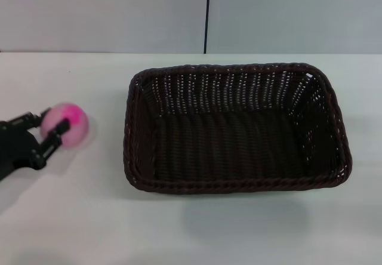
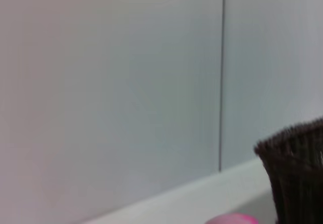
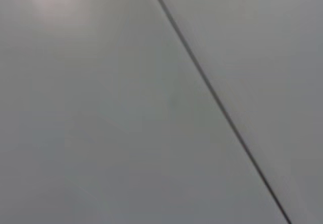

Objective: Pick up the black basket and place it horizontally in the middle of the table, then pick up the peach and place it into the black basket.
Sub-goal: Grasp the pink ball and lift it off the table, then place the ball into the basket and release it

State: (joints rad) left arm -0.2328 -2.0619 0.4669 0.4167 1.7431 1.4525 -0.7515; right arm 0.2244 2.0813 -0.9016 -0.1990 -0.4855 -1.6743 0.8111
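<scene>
The black basket (image 1: 236, 128) lies lengthwise across the white table (image 1: 191, 229), near the middle and a little to the right, and it holds nothing. One corner of it shows in the left wrist view (image 2: 298, 168). The peach (image 1: 70, 123) is held just above the table far to the basket's left. Its top edge shows in the left wrist view (image 2: 233, 219). My left gripper (image 1: 52, 125) is low at the table's left edge. It holds the peach, with one fingertip on either side of the peach's left part. My right gripper is out of view.
A grey wall (image 1: 107, 14) with a dark vertical seam (image 1: 207, 14) stands behind the table's far edge. The right wrist view shows only that wall and seam (image 3: 217, 103). Bare tabletop lies between the peach and the basket (image 1: 104, 157).
</scene>
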